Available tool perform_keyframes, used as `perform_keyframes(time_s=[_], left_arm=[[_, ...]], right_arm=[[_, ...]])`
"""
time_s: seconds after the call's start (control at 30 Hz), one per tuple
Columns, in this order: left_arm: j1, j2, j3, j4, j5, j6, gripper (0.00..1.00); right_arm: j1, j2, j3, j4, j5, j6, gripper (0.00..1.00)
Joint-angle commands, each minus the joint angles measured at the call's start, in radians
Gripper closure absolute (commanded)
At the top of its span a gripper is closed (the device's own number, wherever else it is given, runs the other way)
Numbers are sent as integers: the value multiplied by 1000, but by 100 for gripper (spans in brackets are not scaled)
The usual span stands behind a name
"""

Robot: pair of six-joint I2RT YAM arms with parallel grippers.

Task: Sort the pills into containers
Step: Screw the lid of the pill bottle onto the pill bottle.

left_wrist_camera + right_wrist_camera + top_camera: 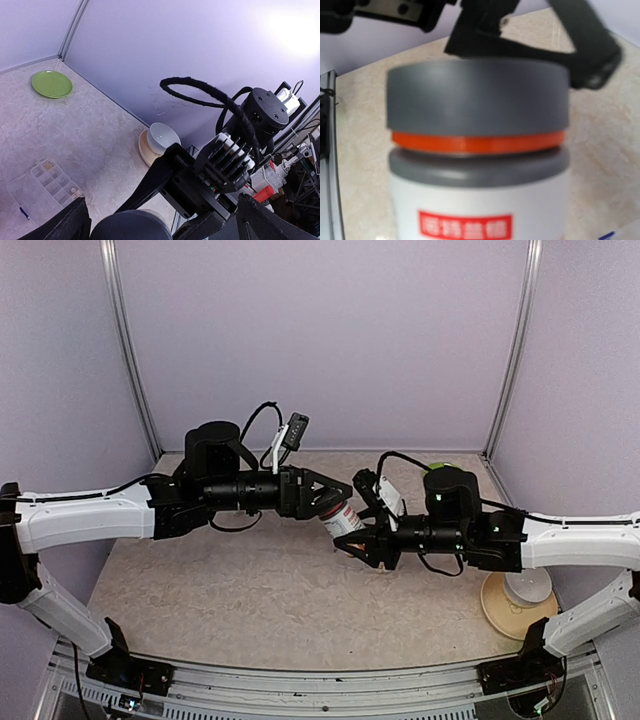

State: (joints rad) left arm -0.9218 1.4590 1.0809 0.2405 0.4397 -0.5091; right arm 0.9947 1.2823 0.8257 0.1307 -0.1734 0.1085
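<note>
A white pill bottle [345,521] with a red label and a grey cap [131,226] hangs in the air between the two arms. My right gripper [352,538] is shut on its body, and in the right wrist view the bottle [479,200] fills the frame and hides the fingers. My left gripper [334,502] stands open, its fingers [64,222] wide apart on either side of the cap. Below on the table lies the clear pill box with its containers [50,181]. One dark blue mark shows on its lid.
A green plate [52,83] sits far back near the wall corner. A white bowl [163,137] stands on a tan plate [503,612] at the right side of the table. The right arm's black body [220,175] crowds the left wrist view.
</note>
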Motion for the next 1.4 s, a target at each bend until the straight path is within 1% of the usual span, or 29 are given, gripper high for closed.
perform_keyframes(time_s=[0.0, 0.17, 0.5, 0.67, 1.07, 1.37], left_arm=[[4, -42, -15, 26, -16, -10, 1], [7, -30, -14, 17, -16, -15, 1], [-16, -26, -12, 35, 15, -18, 1], [-29, -23, -11, 51, 30, -14, 1], [-39, -19, -15, 64, 5, 6, 1], [-49, -23, -19, 77, 13, 15, 1]], right_arm=[[0, -76, 3, 34, 58, -12, 89], [-8, -111, -8, 16, 102, -16, 89], [-9, -90, -6, -7, 164, -18, 89], [-9, -76, 2, -20, 167, -24, 89], [0, -5, 19, -24, 55, -24, 88], [13, 38, 31, -6, 38, -19, 88]])
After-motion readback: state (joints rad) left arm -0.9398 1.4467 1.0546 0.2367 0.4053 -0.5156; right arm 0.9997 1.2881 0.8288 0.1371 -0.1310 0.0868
